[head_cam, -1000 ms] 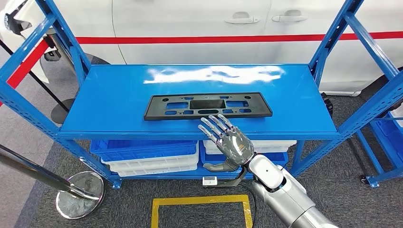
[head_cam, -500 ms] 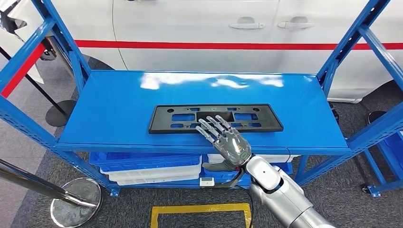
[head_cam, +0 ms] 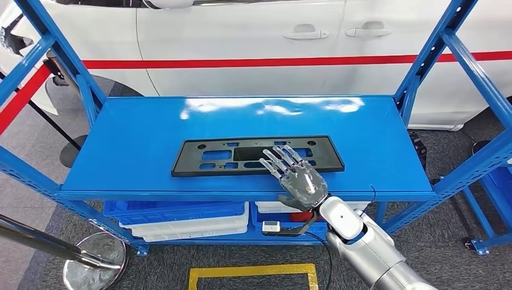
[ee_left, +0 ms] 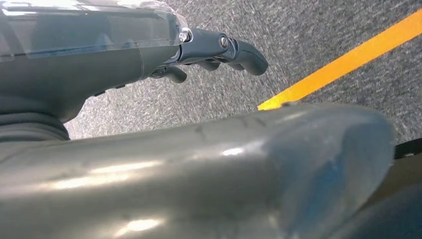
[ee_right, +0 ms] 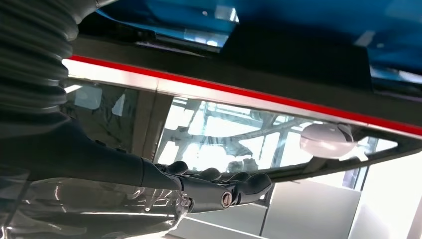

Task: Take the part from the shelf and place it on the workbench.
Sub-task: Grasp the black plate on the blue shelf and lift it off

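The black part point(head_cam: 258, 155) lies flat on the blue shelf point(head_cam: 151, 133) at the centre of the head view, its long axis running left to right across the frame. The right robot hand point(head_cam: 294, 176) reaches in from the lower right, fingers spread and empty, fingertips over the part's near edge right of its middle; contact cannot be told. The left robot hand point(ee_left: 219, 50) hangs over the floor with fingers open, so the right is plainly nearer.

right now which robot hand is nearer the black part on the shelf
Right. The right robot hand reaches over the part's front edge, fingers spread. The left robot hand hangs low over the floor, away from it.
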{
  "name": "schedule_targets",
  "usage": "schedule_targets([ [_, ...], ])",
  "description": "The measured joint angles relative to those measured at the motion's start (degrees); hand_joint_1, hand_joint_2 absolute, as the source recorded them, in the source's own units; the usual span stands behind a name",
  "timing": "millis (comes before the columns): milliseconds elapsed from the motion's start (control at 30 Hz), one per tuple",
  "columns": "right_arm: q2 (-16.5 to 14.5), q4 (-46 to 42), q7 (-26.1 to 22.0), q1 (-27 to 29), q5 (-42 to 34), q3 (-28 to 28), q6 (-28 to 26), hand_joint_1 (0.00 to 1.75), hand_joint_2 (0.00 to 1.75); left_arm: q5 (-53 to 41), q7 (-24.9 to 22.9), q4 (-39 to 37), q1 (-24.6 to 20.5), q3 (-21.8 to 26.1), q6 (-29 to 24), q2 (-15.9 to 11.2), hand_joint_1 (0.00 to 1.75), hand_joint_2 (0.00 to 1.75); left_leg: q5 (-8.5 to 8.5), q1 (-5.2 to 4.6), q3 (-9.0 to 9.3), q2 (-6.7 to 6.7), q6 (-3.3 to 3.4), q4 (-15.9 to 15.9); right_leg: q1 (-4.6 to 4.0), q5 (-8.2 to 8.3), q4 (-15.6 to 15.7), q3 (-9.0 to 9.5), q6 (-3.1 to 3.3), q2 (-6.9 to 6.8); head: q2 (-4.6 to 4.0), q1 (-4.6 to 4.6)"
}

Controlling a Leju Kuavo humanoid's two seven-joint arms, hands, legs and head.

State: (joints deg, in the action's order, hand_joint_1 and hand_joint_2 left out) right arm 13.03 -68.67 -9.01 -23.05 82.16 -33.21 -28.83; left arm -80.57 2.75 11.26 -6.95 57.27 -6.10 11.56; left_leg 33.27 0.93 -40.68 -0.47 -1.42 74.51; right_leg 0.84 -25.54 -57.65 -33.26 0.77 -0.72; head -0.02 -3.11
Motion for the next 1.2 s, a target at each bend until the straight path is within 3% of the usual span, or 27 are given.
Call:
schedule_targets([
  [33, 0.0, 0.3, 0.2, -0.1, 0.3, 0.0, 0.3, 0.00, 1.75, -0.1, 0.0, 0.0, 0.0, 0.0, 0.1, 0.0, 0.00, 0.00, -1.04, -0.03, 0.17, 0.00, 0.16, -0.6, -0.13, -0.05, 0.0, 0.09, 0.03, 0.01, 0.00, 0.01],
  [67, 0.0, 0.5, 0.5, -0.3, 0.7, 0.1, 0.6, 0.00, 1.75, -0.1, 0.0, 0.0, 0.0, 0.0, 0.2, 0.0, 0.00, 0.00, -2.94, -0.08, 1.36, 0.00, 0.43, -3.4, -0.23, -0.12, 0.0, 0.23, 0.03, 0.04, 0.00, 0.00],
  [133, 0.0, 1.1, 1.4, -1.1, 1.8, 0.5, 1.1, 0.00, 1.75, -0.2, 0.0, 0.0, -0.2, 0.0, 0.3, 0.0, 0.00, 0.00, -6.74, -0.37, 5.09, -0.01, 1.17, -11.5, -0.45, -0.30, -0.1, 0.43, -0.18, 0.12, 0.00, -0.01],
  [200, 0.1, 1.8, 2.3, -2.1, 3.3, 0.9, 1.5, 0.00, 1.75, -0.3, 0.1, 0.0, -0.3, 0.0, 0.3, 0.0, 0.00, 0.00, -8.10, -0.69, 7.00, -0.02, 1.72, -15.9, -0.62, -0.40, -0.2, 0.39, -0.68, 0.18, 0.00, 0.00],
  [333, -0.1, 3.9, 5.2, -3.3, 6.8, 1.5, 2.1, 0.00, 1.75, -0.3, 0.1, 0.0, -0.4, 0.0, 0.3, 0.0, 0.00, 0.00, -8.52, -0.63, 7.22, -0.10, 2.84, -16.9, -0.41, -1.20, -1.1, -0.01, -1.98, 0.13, 0.00, 0.01],
  [400, -0.6, 5.3, 7.1, -4.0, 7.4, 1.4, 2.4, 0.00, 1.75, -0.3, 0.1, 0.0, -0.5, 0.0, 0.3, 0.1, 0.00, 0.00, -8.78, -0.48, 7.36, -0.06, 3.28, -17.3, -0.13, -4.16, -6.2, -2.33, -2.54, 0.25, 0.00, 0.01],
  [467, -1.0, 6.8, 8.8, -4.5, 7.6, 1.1, 2.8, 0.00, 1.75, -0.2, 0.1, 0.0, -0.5, 0.0, 0.3, 0.1, 0.00, 0.00, -8.77, -0.49, 7.32, -0.06, 3.38, -17.3, 0.02, -7.33, -13.8, -6.04, -2.99, 0.32, 0.00, 0.01],
  [500, -1.1, 7.5, 9.5, -4.6, 7.6, 0.8, 2.9, 0.00, 1.75, -0.2, 0.1, 0.0, -0.5, 0.0, 0.3, 0.1, 0.00, 0.00, -8.73, -0.49, 7.32, -0.10, 3.39, -17.3, 0.12, -7.66, -16.0, -7.24, -3.14, 0.32, 0.00, 0.01],
  [533, -1.1, 8.1, 10.1, -4.7, 7.6, 0.6, 3.0, 0.00, 1.75, -0.2, 0.1, 0.0, -0.5, 0.0, 0.3, 0.1, 0.00, 0.00, -8.68, -0.49, 7.35, -0.16, 3.35, -17.2, 0.21, -6.87, -16.1, -7.45, -3.22, 0.32, 0.00, 0.01],
  [600, -1.2, 8.9, 11.1, -5.1, 7.7, 0.1, 3.4, 0.00, 1.75, -0.2, 0.1, 0.0, -0.5, 0.0, 0.4, 0.1, 0.00, 0.00, -8.44, -0.48, 7.50, -0.30, 3.13, -17.0, 0.40, -2.66, -9.8, -4.72, -3.09, 0.24, 0.00, 0.01],
  [667, -1.2, 9.5, 12.0, -5.8, 7.7, -0.3, 4.2, 0.00, 1.75, -0.3, 0.1, 0.0, -0.5, 0.0, 0.4, 0.2, 0.00, 0.00, -8.14, -0.68, 7.41, -0.34, 2.69, -16.7, 0.22, 0.03, -2.8, -1.48, -2.60, 0.06, 0.00, 0.00],
  [700, -1.3, 9.8, 12.3, -6.0, 7.7, -0.5, 4.5, 0.00, 1.75, -0.3, 0.1, 0.0, -0.5, 0.0, 0.5, 0.2, 0.00, 0.00, -8.06, -0.75, 7.28, -0.33, 2.43, -16.6, 0.06, 0.28, -1.1, -0.80, -2.33, 0.02, 0.00, 0.00],
  [833, -1.3, 10.2, 12.4, -6.8, 7.7, -1.3, 5.9, 0.02, 1.75, -0.3, 0.1, 0.0, -0.6, 0.0, 0.7, 0.2, 0.00, 0.00, -7.28, -0.74, 7.05, -0.13, 1.26, -15.8, 0.11, 0.08, -0.2, -0.42, -1.03, 0.09, 0.00, 0.00],
  [867, -1.3, 10.3, 12.1, -7.0, 7.7, -1.5, 6.5, 0.12, 1.75, -0.3, 0.1, 0.0, -0.6, 0.0, 0.7, 0.2, 0.00, 0.00, -6.11, -0.72, 6.38, -0.08, 1.00, -14.0, 0.25, 0.12, 0.0, -0.20, -0.68, 0.00, 0.00, -0.01],
  [933, -1.3, 10.4, 11.0, -7.2, 7.7, -1.7, 7.9, 0.32, 1.75, -0.3, 0.0, 0.0, -0.6, -0.1, 0.9, 0.2, 0.00, 0.00, -2.50, -0.64, 3.29, -0.01, 0.60, -7.1, 0.25, 0.03, 0.1, 0.06, -0.18, -0.20, 0.00, -0.02],
  [1000, -1.3, 10.6, 10.3, -7.2, 7.7, -1.7, 8.7, 0.90, 1.75, -0.3, 0.0, 0.0, -0.5, -0.1, 1.0, 0.2, 0.00, 0.00, -0.16, -0.55, 0.06, 0.00, 0.34, -0.4, 0.18, -0.05, 0.1, 0.14, -0.06, -0.26, 0.00, -0.02],
  [1033, -1.3, 10.6, 10.1, -7.2, 7.7, -1.8, 8.9, 1.20, 1.75, -0.3, -0.1, 0.0, -0.4, -0.1, 1.1, 0.2, 0.00, 0.00, -0.54, -0.48, -0.35, 0.01, 0.27, 0.2, 0.16, -0.07, 0.1, 0.20, -0.07, -0.23, 0.00, -0.02],
  [1067, -1.3, 10.7, 10.0, -7.2, 7.7, -1.8, 9.0, 1.51, 1.75, -0.3, -0.1, 0.0, -0.4, -0.1, 1.1, 0.2, 0.00, 0.00, -2.03, -0.40, 0.44, 0.02, 0.27, -1.6, 0.17, -0.10, 0.1, 0.29, -0.12, -0.18, 0.00, -0.02],
  [1100, -1.3, 10.8, 9.7, -7.1, 7.7, -1.8, 9.2, 1.64, 1.75, -0.3, -0.1, 0.0, -0.4, -0.1, 1.1, 0.2, 0.00, 0.00, -4.18, -0.31, 2.16, 0.02, 0.31, -5.3, 0.18, -0.18, 0.0, 0.39, -0.23, -0.13, 0.00, -0.02],
  [1167, -1.3, 11.0, 9.0, -7.2, 7.7, -1.8, 9.8, 1.69, 1.75, -0.3, -0.1, 0.0, -0.5, -0.1, 1.1, 0.2, 0.00, 0.00, -7.24, -0.28, 5.75, -0.07, 0.67, -13.0, 0.06, -0.42, -0.3, 0.39, -0.67, 0.00, 0.00, -0.02],
  [1200, -1.2, 11.2, 8.4, -7.2, 7.7, -1.8, 10.0, 1.70, 1.75, -0.3, -0.1, 0.0, -0.6, -0.1, 1.1, 0.2, 0.00, 0.00, -7.82, -0.33, 6.68, -0.12, 0.95, -15.1, -0.03, -0.49, -0.4, 0.31, -0.97, 0.05, 0.00, -0.01],
])
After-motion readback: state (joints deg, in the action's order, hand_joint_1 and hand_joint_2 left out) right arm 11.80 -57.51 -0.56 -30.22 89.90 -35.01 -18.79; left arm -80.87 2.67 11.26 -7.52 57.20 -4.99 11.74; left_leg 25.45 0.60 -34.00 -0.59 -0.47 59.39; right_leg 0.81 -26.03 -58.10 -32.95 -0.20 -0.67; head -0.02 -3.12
